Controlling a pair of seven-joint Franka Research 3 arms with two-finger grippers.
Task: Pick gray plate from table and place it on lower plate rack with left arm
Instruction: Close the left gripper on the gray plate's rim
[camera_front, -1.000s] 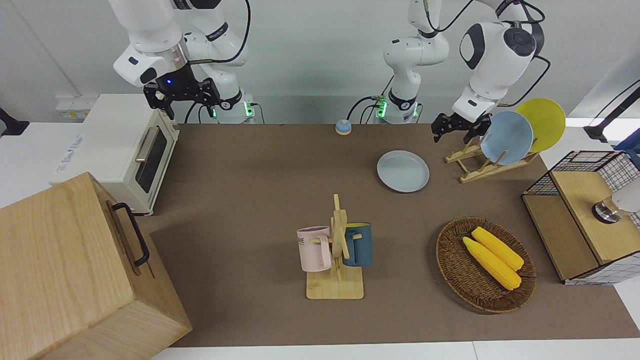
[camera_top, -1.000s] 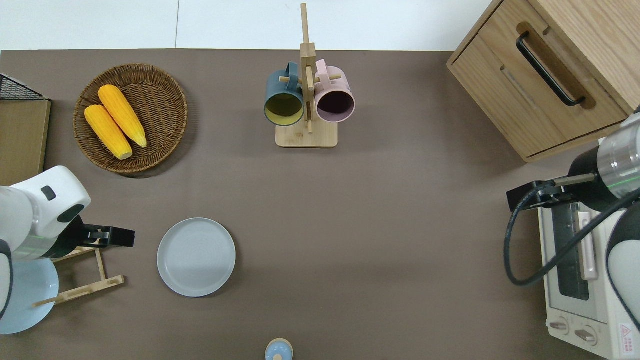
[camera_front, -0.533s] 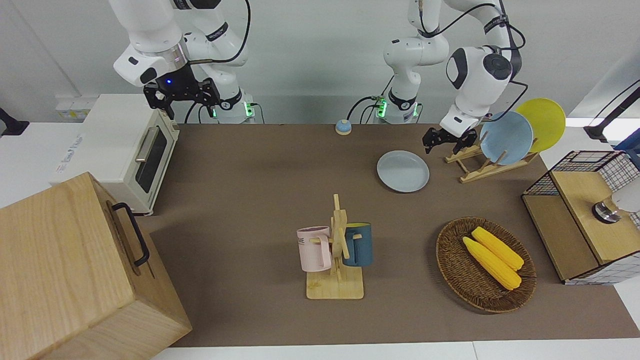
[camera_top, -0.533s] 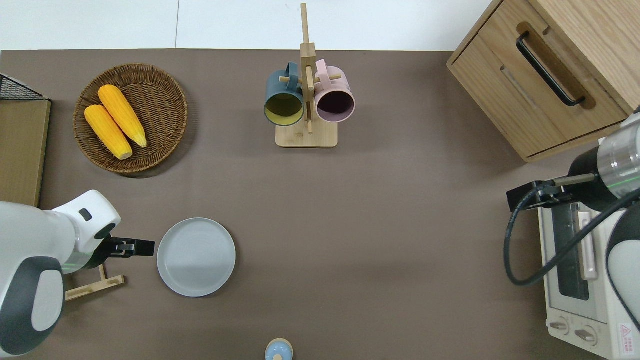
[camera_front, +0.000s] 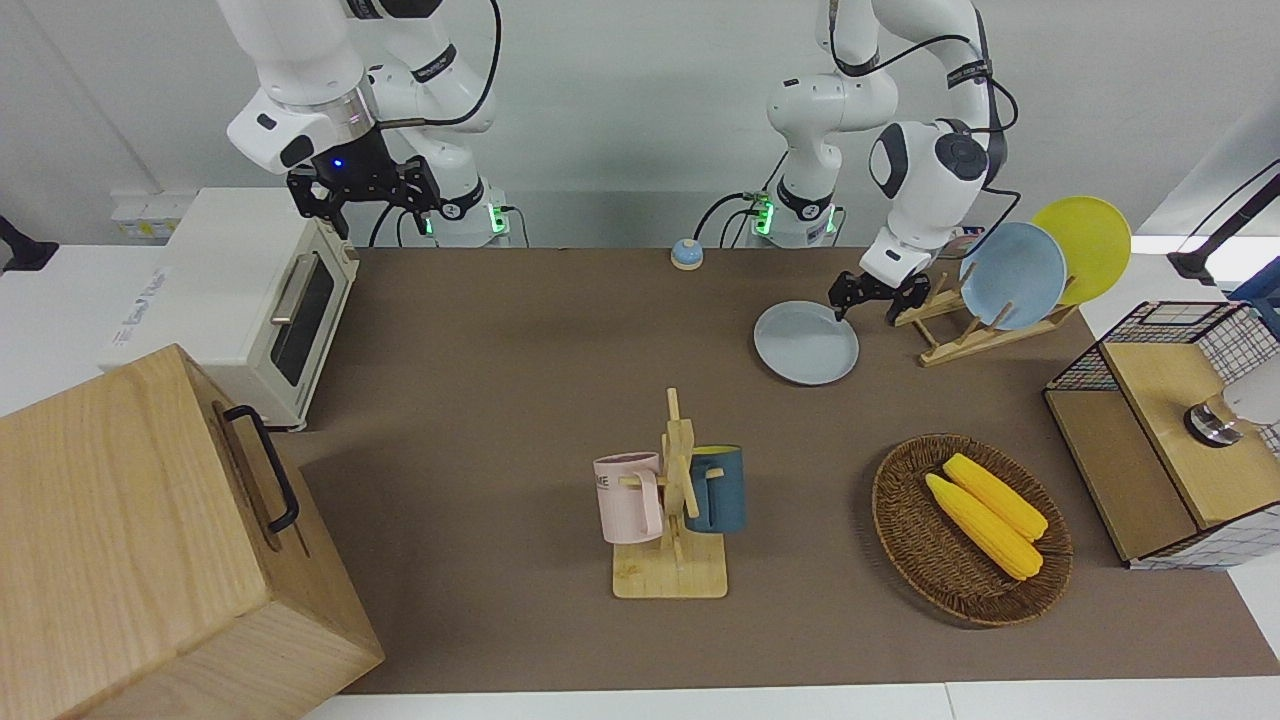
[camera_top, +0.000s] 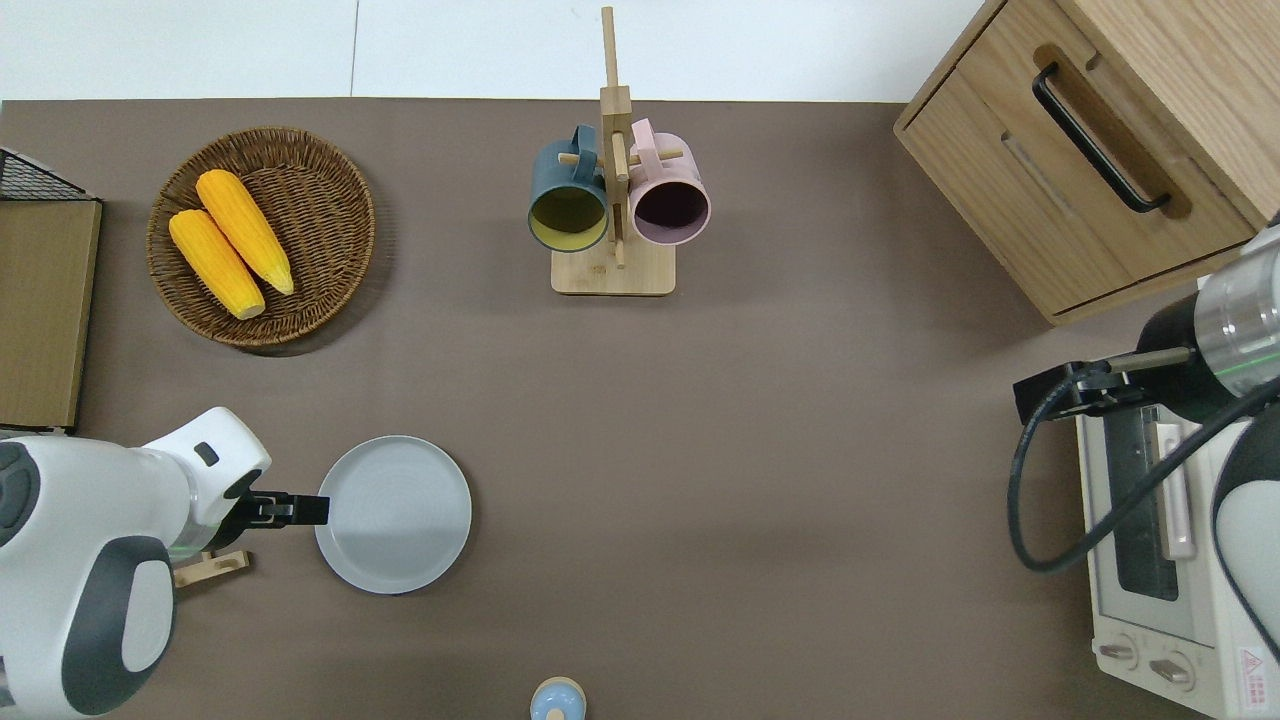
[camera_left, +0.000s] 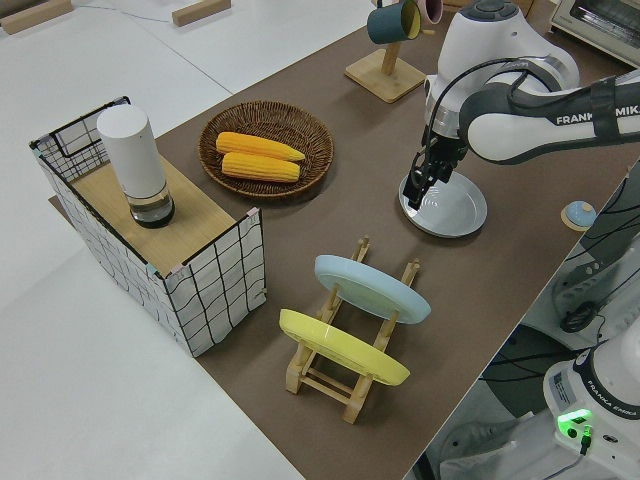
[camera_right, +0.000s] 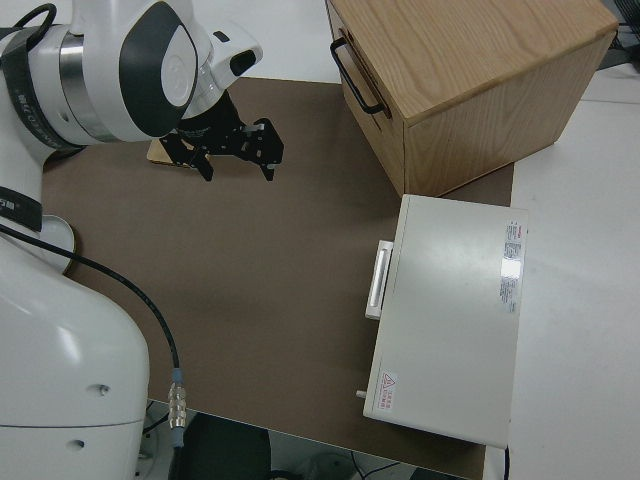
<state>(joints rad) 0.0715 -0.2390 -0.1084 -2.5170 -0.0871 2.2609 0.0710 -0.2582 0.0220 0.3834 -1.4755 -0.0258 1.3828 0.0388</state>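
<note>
The gray plate (camera_top: 393, 513) lies flat on the tabletop (camera_top: 760, 450), between the small blue bell-like button (camera_top: 558, 699) near the robots and the wicker basket (camera_top: 262, 235) of corn farther out, with the lower plate rack (camera_front: 975, 325) just beside it toward the left arm's end. I have the left pincer (camera_top: 310, 509) at the plate's rim on the rack side, low over the edge; its fingers are spread and not yet pressed on the rim, so the grasp is not yet made. To do this well, I want one finger under the lip and one on top, which I judge needs the pincer tilted and eased down until the lower finger slides along the mat beneath the raised rim. A shallow bite could let the plate pivot and slip once lifted. The rack already carries a sky-blue plate (camera_left: 371, 287) and a yellow plate (camera_left: 343, 347), so I plan for the free slot nearest the gray plate and a lift high enough to clear the pegs. The right pincer (camera_front: 365, 190) stays parked, its fingers spread.
</note>
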